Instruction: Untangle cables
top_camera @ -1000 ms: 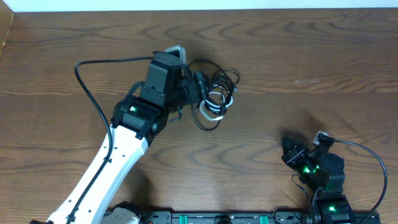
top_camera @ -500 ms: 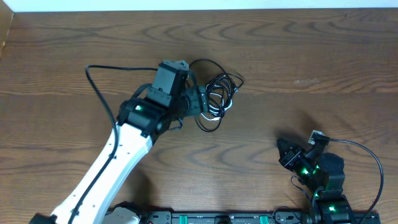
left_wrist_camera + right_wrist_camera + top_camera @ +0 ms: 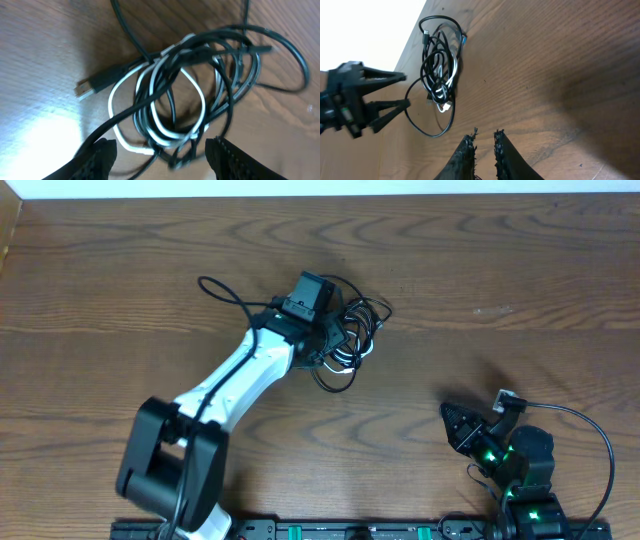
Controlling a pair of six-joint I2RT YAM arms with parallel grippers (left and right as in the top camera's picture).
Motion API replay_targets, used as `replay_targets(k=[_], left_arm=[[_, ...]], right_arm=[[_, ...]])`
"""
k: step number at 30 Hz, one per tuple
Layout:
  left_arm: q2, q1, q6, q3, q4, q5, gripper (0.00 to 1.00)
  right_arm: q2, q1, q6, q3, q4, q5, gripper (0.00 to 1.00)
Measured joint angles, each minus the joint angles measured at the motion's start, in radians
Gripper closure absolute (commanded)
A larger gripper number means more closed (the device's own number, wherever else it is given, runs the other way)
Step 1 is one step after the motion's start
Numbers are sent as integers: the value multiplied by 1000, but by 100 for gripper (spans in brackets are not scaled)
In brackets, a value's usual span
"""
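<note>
Cables [image 3: 352, 330] are lying in one looped bundle on the wooden table [image 3: 520, 260], toward 1 o'clock from the table centre in the overhead view. Black cords are crossing over and through a white cord [image 3: 111, 102], and one black loop is trailing out of the bundle toward 6 o'clock. In the left wrist view, a plug end [image 3: 86, 90] is sticking out of the bundle toward 9 o'clock and resting on the wood.

The left arm [image 3: 240, 375] is stretching from its base at 7 o'clock up toward 1 o'clock, bent at the elbow, with the wrist angled down onto the bundle. The left gripper [image 3: 330, 340] is sitting at the 9 o'clock edge of the cables. Its jaws are standing wide apart, and its fingers [image 3: 102, 155] are still above the near part of the bundle. No cord is being pinched between them.

The right arm is staying folded low near its base at 5 o'clock. The right gripper [image 3: 483, 142] is pointing toward 10 o'clock, well apart from the cables. Its jaws are parted by only a narrow gap and are holding nothing; bare wood is showing beyond them.
</note>
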Motion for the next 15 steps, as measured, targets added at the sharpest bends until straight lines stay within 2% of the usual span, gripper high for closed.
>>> replay_targets(k=[6, 9, 11, 14, 15], left_arm=[[78, -19, -52, 0, 103, 0, 39], [121, -37, -70, 0, 113, -11, 53], [144, -47, -71, 0, 113, -29, 68], [166, -49, -72, 0, 105, -74, 78], [168, -49, -74, 0, 103, -92, 85]], right_arm=[[0, 0, -11, 0, 0, -2, 84], [0, 0, -26, 0, 0, 0, 84], [0, 0, -32, 0, 0, 2, 84], [0, 0, -37, 0, 0, 2, 84], [0, 0, -39, 0, 0, 2, 84]])
